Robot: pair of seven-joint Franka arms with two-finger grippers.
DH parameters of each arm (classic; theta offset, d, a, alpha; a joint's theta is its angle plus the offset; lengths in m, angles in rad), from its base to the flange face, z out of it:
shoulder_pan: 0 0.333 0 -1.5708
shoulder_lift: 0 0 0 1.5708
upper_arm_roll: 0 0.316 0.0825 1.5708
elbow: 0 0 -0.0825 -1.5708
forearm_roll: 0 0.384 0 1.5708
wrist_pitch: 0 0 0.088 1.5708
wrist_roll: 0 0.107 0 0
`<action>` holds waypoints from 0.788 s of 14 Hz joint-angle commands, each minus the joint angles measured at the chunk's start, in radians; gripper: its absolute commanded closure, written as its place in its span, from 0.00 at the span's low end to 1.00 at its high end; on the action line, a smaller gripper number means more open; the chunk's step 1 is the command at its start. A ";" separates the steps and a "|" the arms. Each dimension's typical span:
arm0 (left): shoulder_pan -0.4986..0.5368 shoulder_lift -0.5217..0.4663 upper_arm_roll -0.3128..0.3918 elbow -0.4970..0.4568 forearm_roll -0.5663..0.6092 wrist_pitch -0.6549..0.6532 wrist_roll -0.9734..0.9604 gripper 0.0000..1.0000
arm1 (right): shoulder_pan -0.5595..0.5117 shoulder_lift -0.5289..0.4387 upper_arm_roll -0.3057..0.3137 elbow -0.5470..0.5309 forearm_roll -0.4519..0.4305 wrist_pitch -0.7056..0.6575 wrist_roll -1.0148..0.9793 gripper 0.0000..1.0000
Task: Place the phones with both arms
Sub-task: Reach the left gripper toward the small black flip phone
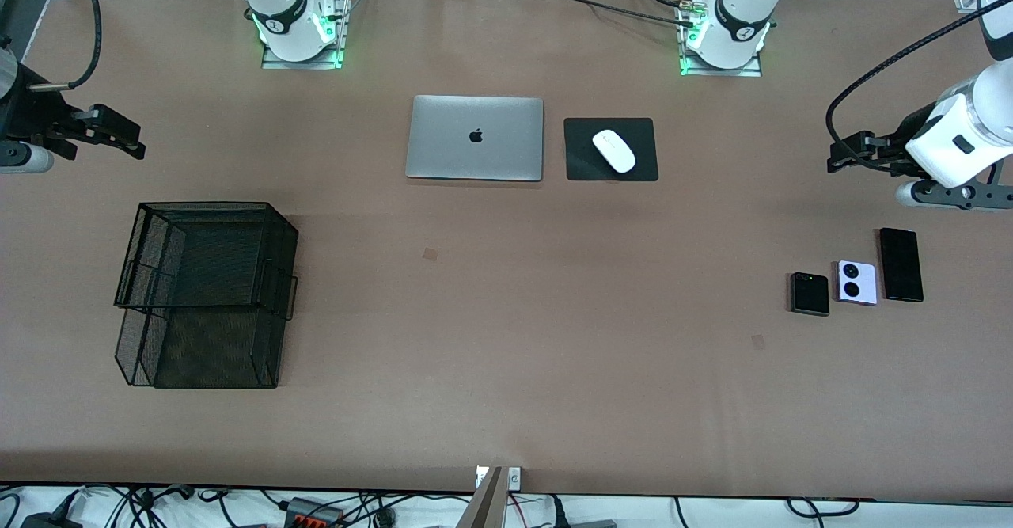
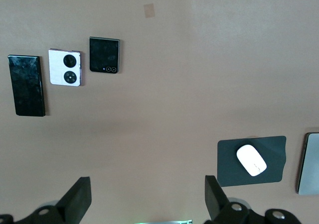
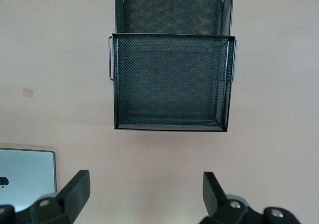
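Three phones lie flat in a row toward the left arm's end of the table: a small squarish black phone [image 1: 809,294] [image 2: 104,55], a lilac phone with two black circles [image 1: 857,282] [image 2: 65,67], and a long slim black phone [image 1: 901,264] [image 2: 26,85]. My left gripper [image 1: 837,156] [image 2: 148,194] hangs open over bare table, apart from the phones, holding nothing. My right gripper [image 1: 133,140] [image 3: 146,189] hangs open and empty over bare table at the right arm's end, short of the black mesh tray [image 1: 210,205] [image 3: 172,35].
The mesh tray has two stacked tiers. A closed silver laptop [image 1: 475,138] [image 3: 25,176] lies mid-table near the bases, with a white mouse [image 1: 614,150] [image 2: 251,160] on a black pad [image 1: 582,165] [image 2: 271,147] beside it.
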 commanded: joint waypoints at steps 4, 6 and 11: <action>-0.014 -0.007 0.022 0.013 -0.021 -0.011 -0.017 0.00 | 0.001 -0.007 0.002 0.007 -0.007 -0.013 0.006 0.00; -0.014 -0.007 0.025 0.013 -0.025 -0.010 -0.015 0.00 | 0.001 -0.007 0.001 0.007 -0.007 -0.011 0.004 0.00; -0.071 -0.007 0.093 0.013 -0.031 -0.010 -0.014 0.00 | 0.001 -0.006 0.002 0.010 -0.007 -0.007 0.006 0.00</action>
